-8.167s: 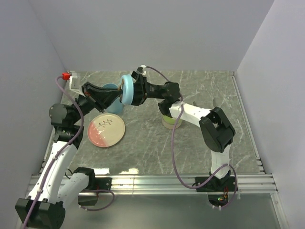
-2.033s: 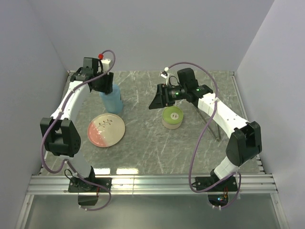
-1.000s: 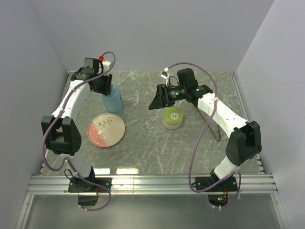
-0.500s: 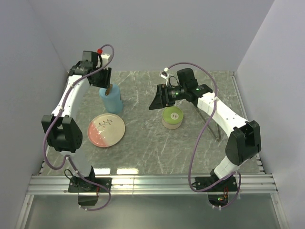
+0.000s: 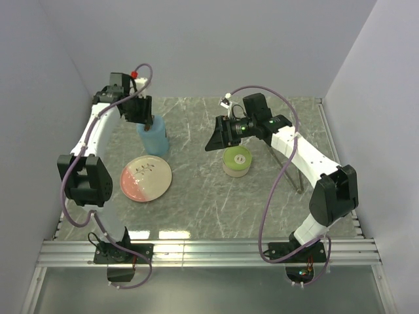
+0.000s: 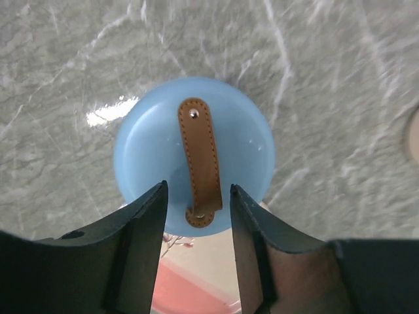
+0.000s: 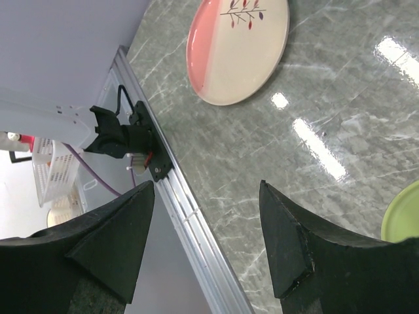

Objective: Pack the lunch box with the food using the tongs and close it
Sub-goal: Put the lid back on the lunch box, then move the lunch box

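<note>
The lunch box [image 5: 154, 139] is a light blue round tub at the back left, its lid [image 6: 150, 150] on and crossed by a brown leather strap [image 6: 200, 157]. My left gripper [image 5: 145, 120] hovers just above it, open, with its fingers [image 6: 141, 229] either side of the strap's near end [image 6: 196, 196] and not touching it. At mid-table my right gripper [image 5: 211, 144] hangs open and empty [image 7: 206, 186]. Thin silver tongs [image 5: 298, 182] lie on the table under the right arm. The pink-and-cream plate [image 5: 145, 178] is bare. No food is in view.
A green round container [image 5: 236, 160] stands right of centre, just below my right gripper; its rim [image 7: 402, 212] shows in the right wrist view. The plate [image 7: 239, 49] and the table's aluminium edge rail [image 7: 177, 190] also appear there. Grey walls close off three sides.
My left gripper has come down over the lunch box lid and its jaws have spread wider, letting the strap go. The right arm has moved lower and to the side.
</note>
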